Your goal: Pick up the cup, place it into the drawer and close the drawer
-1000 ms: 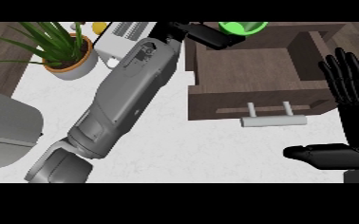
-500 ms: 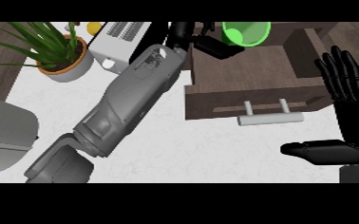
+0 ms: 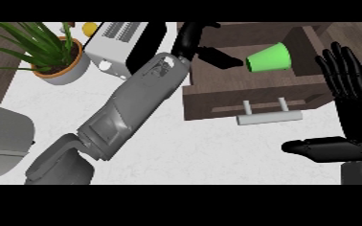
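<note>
Head view: the green cup (image 3: 269,58) is seen lying on its side inside the open drawer (image 3: 212,79), toward the drawer's far right part, its wide mouth turned to the right. The left hand (image 3: 200,43) is reached over the drawer's far left corner, and its fingers (image 3: 225,60) are stretched toward the cup's narrow base, their tips just at it; whether the base is actually pinched cannot be told, since the thumb side is hidden behind the hand. The grey left forearm (image 3: 138,107) is laid diagonally across the white table (image 3: 184,148) from the near left up to the drawer. The drawer is pulled out toward the table's near edge, and its pale bar handle (image 3: 268,118) is shown on the front panel. The right hand (image 3: 344,100) is held at the table's right edge beside the drawer, fingers straight and spread upward, thumb out to the left, touching nothing. A potted plant (image 3: 50,52) is placed at the far left corner, and a white toaster (image 3: 117,43) stands just beside it. A yellow object (image 3: 90,28) is to the left of the toaster.
</note>
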